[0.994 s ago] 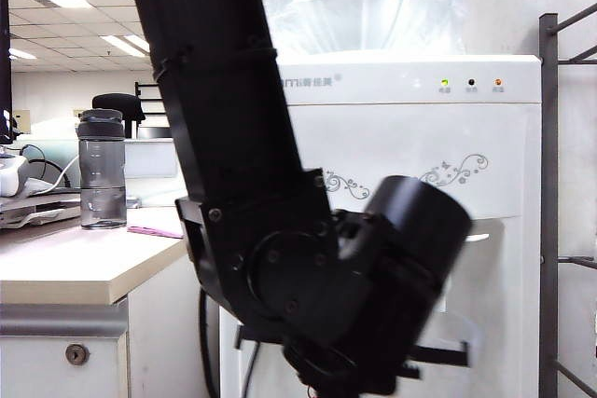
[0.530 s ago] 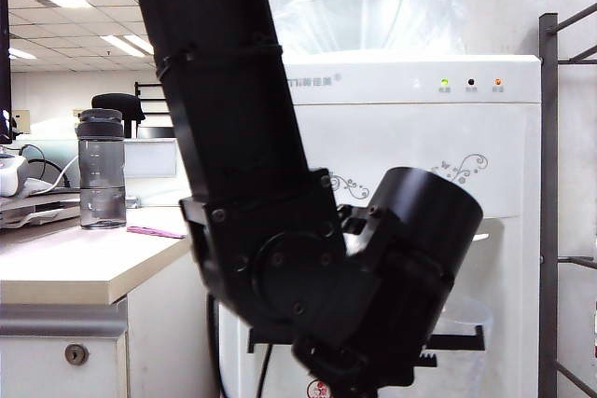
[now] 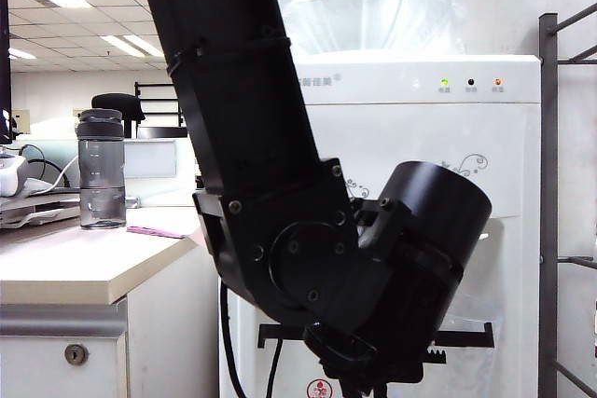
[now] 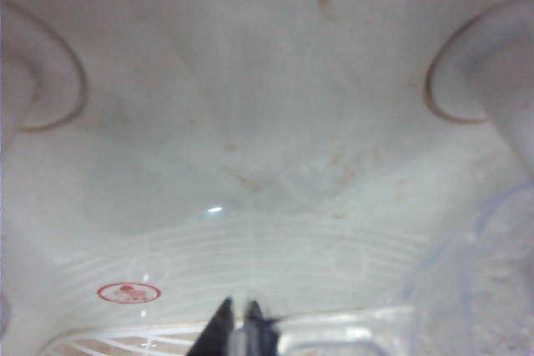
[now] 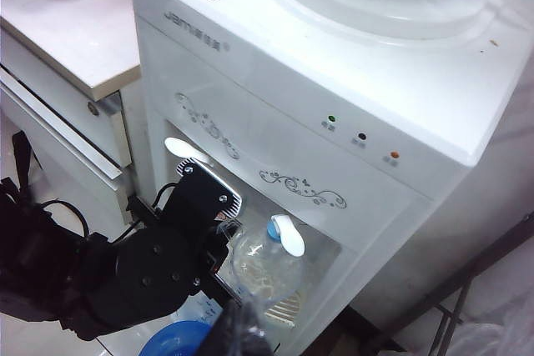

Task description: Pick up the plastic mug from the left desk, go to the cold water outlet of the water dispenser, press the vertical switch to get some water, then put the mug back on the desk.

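The clear plastic mug (image 5: pixel 260 266) hangs in the water dispenser's (image 5: pixel 275 97) recess, right under the cold water outlet (image 5: pixel 272 228) with its blue collar. The vertical switch (image 5: pixel 289 237), a white lever, sticks out above the mug's rim. My left gripper (image 5: pixel 224 248) is shut on the mug's side handle. In the left wrist view its dark tips (image 4: pixel 239 324) pinch the clear handle (image 4: pixel 334 335), with the mug wall (image 4: pixel 476 289) beside them. My right gripper (image 5: pixel 242 333) hovers in front of and above the dispenser, its tips one dark mass with no gap. The left desk (image 3: pixel 84 267) stands beside the dispenser.
A smoky-grey bottle (image 3: pixel 102 170) and a pink strip (image 3: pixel 154 231) lie on the desk. The second tap's lever (image 5: pixel 185 149) juts out beside the left wrist. A blue bowl (image 5: pixel 175 339) sits below. A dark metal rack (image 3: pixel 548 202) stands right of the dispenser.
In the exterior view the left arm has crept to the right and slightly up, carrying the mug further into the dispenser's recess. The jaws stay shut on it.
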Robot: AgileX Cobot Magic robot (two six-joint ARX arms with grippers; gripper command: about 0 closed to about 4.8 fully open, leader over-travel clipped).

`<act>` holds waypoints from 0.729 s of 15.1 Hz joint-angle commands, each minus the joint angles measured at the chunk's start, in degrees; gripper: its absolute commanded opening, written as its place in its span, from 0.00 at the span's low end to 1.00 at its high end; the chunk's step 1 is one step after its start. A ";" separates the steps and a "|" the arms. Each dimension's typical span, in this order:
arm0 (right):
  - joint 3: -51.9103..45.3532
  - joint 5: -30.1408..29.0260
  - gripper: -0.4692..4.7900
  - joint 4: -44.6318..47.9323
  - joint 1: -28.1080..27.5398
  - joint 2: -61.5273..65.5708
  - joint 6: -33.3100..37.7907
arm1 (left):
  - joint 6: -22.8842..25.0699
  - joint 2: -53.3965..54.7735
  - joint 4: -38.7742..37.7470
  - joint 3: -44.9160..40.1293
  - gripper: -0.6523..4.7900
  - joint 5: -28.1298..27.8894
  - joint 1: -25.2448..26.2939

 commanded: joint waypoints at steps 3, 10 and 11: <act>-2.78 4.59 0.09 6.95 -0.24 0.02 1.57 | -2.23 -0.28 1.42 0.44 0.11 -1.03 -0.04; -19.93 11.87 0.09 23.23 -0.83 1.07 0.90 | -2.73 -0.28 1.27 0.44 0.11 -1.09 -0.04; -21.86 10.97 0.09 26.29 -1.55 1.09 0.96 | -2.71 -0.28 1.29 0.44 0.11 -1.20 -0.04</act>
